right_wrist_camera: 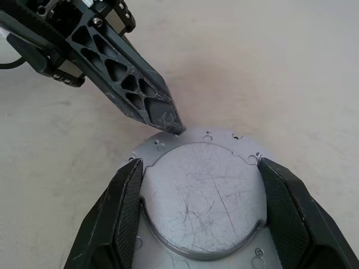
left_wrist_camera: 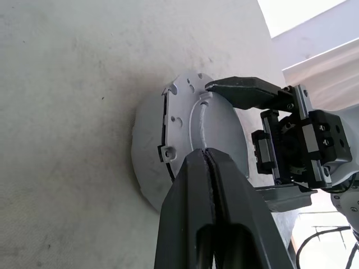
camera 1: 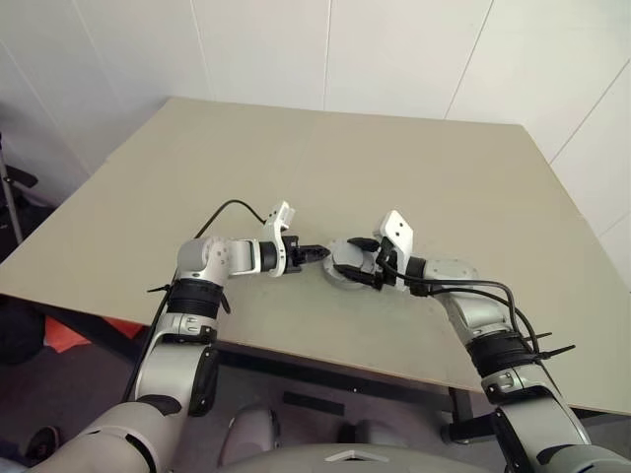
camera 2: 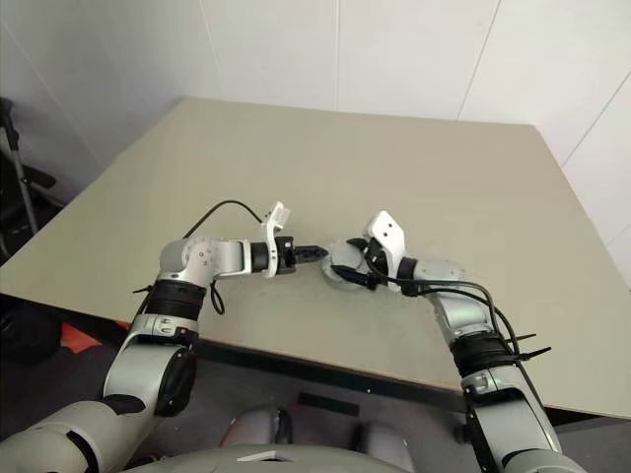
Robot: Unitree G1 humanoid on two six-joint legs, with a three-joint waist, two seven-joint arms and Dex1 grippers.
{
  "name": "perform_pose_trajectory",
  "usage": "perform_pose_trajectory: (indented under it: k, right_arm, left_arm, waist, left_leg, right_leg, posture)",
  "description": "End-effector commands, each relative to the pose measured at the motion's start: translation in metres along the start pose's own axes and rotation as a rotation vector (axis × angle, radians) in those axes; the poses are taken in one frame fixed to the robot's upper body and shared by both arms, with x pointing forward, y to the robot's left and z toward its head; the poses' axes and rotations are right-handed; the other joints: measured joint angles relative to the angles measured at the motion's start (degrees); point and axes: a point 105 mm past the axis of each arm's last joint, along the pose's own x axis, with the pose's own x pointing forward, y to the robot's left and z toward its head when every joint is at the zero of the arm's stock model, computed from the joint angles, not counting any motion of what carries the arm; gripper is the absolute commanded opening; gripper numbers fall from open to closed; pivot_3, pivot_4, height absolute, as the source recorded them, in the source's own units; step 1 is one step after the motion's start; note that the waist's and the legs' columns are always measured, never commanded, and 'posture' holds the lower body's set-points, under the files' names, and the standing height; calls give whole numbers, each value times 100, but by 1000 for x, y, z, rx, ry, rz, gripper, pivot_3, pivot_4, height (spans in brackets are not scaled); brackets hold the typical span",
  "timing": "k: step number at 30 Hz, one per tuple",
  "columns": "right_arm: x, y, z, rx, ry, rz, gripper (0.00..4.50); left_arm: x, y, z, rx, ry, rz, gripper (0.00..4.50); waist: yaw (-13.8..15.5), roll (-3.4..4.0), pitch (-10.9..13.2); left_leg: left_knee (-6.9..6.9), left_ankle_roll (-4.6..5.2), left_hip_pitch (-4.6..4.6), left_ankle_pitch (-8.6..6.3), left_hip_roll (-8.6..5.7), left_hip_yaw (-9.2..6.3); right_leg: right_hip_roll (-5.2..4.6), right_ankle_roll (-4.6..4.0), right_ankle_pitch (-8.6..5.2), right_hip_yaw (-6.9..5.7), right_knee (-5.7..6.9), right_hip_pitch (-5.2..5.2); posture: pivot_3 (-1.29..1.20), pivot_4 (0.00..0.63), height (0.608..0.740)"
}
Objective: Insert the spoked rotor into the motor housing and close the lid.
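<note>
We see the lid [right_wrist_camera: 203,193] lying flat on the motor housing [left_wrist_camera: 147,168] near the front edge of the surface [camera 1: 414,168], its plain scratched grey face pointing up; being round, it has no long axis, and we read no writing on it. Our right tool [right_wrist_camera: 203,213] stands spread around its rim. Our left tool [right_wrist_camera: 171,124], pressed together, touches its edge with the tip.
</note>
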Motion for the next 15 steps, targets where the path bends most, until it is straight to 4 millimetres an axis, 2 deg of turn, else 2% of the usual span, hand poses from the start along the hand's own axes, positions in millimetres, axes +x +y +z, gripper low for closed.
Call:
perform_pose_trajectory:
  k: [1,7,15]
  right_arm:
    - [-13,18,-62,148,212,39,3164]
    - [-10,18,-60,146,201,43,3164]
    - [-11,20,-76,178,237,35,3164]
  left_arm:
    - [-1,-9,9,38,-30,-26,49]
    - [-2,-7,8,36,-34,-19,49]
    - [-2,-6,8,40,-37,-10,49]
  waist:
    - [2,0,-1]
    - [-1,-1,-2]
    - [-1,-4,-12]
  left_leg:
    - [0,4,-4,-1,0,-1]
    - [9,22,-12,-6,0,-1]
    - [10,7,-4,-14,0,-1]
  right_leg:
    - [0,1,-1,0,0,-2]
    - [0,1,-2,0,-3,-4]
    - [-1,2,-2,0,-3,3]
  posture:
    - [0,0,740]
    - [0,0,740]
    - [0,0,740]
